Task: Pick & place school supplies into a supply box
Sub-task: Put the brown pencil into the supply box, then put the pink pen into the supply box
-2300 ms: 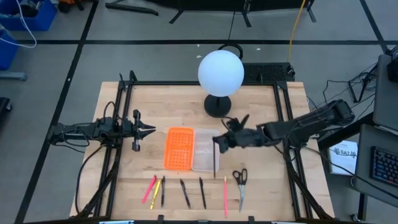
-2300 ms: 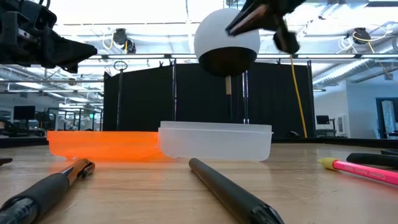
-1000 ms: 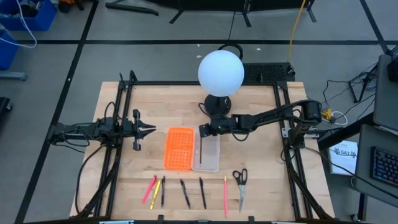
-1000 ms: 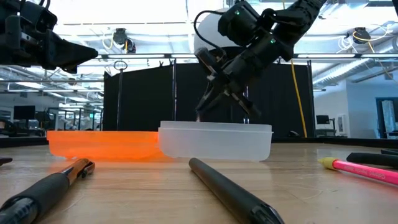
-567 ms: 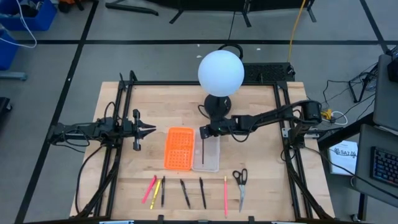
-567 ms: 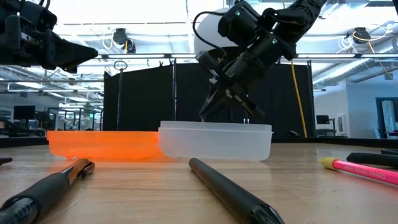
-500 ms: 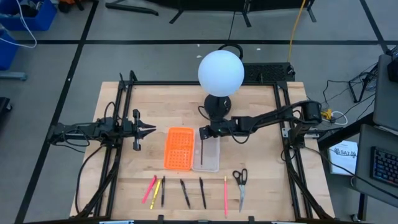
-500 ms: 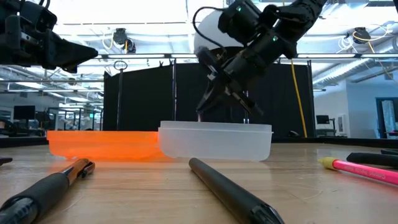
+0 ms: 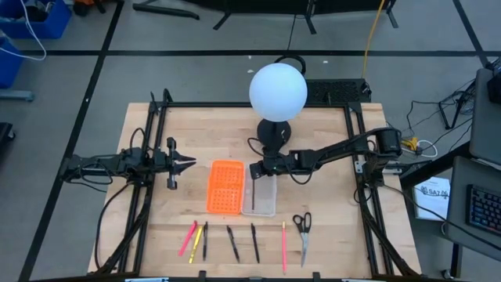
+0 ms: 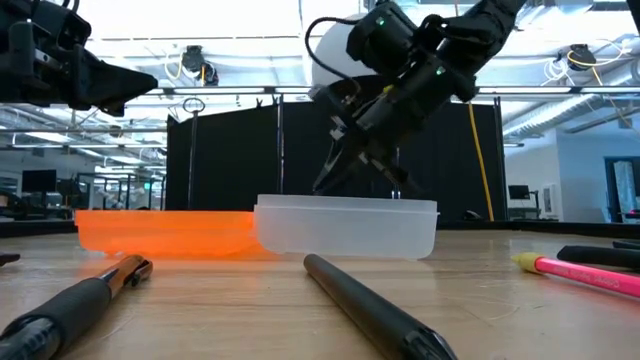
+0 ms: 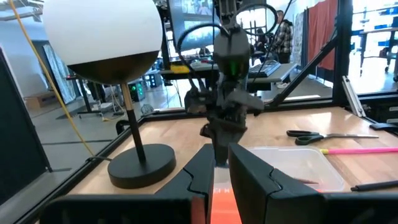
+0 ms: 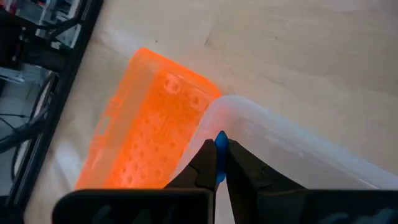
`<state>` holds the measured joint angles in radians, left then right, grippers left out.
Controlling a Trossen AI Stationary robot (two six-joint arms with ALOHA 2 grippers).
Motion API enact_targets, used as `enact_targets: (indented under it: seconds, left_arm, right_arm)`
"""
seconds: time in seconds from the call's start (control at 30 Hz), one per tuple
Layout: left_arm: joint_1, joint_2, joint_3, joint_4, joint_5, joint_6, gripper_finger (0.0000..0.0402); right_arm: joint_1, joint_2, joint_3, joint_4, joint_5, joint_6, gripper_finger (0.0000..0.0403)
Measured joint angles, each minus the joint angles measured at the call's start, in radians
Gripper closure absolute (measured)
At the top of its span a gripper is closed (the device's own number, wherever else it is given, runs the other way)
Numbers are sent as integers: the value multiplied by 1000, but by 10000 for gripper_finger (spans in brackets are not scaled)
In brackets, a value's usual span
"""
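Over the far end of the shallow clear plastic supply box [image 9: 260, 191], I had my right gripper [image 9: 254, 170] pinched together on a thin pen, its blue tip [image 12: 220, 163] showing between my fingers [image 12: 244, 167]; the dark barrel [image 9: 252, 193] hung down inside the box, its lower end close to the floor or on it, I could not tell which. I judged the pen light, stiff and slick, likely to swing or slip in a pinch taken at one end, so a grip nearer mid-barrel would have held it steadier. The box looked thin-walled and light enough to slide if nudged. Touching the box's left side lay a flat orange perforated plastic rectangle [image 9: 225, 186], rigid and grid-textured. On the near side of the box, on the pale wood-grain table [image 9: 329, 204], lay the rest in a row: a pink pen [image 9: 188, 237], a yellow pencil [image 9: 196, 239], three black pens [image 9: 232, 244], a pink-and-yellow pencil [image 9: 283, 245] and small black-handled silver scissors [image 9: 303, 236], best taken by the narrow metal blades. Beyond the box stood a white globe lamp [image 9: 277, 92] on a black round base. My left gripper [image 9: 190, 163] waited well to the left of the box, holding nothing, fingers barely parted.
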<state>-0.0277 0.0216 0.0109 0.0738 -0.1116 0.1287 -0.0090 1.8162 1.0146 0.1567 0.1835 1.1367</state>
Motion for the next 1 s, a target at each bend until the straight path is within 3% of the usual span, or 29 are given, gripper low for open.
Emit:
enact_targets:
  seconds: [0.3,0.7,1.0]
  left_arm:
    - [0,0,0,2,-4,0,344]
    - [0,0,0,0,-11,0,344]
    - [0,0,0,0,-11,-2,344]
  right_arm:
    - [-18,19,-2,-4,-4,-36,388]
    - [-18,19,-2,-11,-2,-4,308]
    - [-26,-17,-3,54,-34,-41,303]
